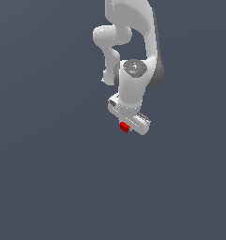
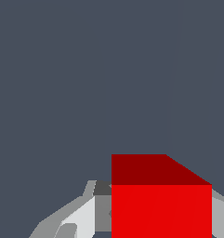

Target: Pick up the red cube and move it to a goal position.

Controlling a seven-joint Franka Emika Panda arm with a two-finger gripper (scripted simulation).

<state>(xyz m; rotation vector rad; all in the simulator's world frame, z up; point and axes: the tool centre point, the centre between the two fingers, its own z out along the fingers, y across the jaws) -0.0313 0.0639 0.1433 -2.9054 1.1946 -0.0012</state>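
The red cube (image 1: 124, 127) shows as a small bright red block at the lower edge of my white gripper (image 1: 128, 125) in the exterior view, partly covered by the hand. In the wrist view the red cube (image 2: 161, 204) fills the space between my two fingers, with one finger (image 2: 81, 218) pressed at one side and the other just showing at the opposite side. The gripper is shut on the cube. No goal marker shows in either view.
A plain dark grey-blue surface (image 1: 48, 178) fills both views, with nothing else on it. My white arm (image 1: 133, 42) reaches in from the top of the exterior view.
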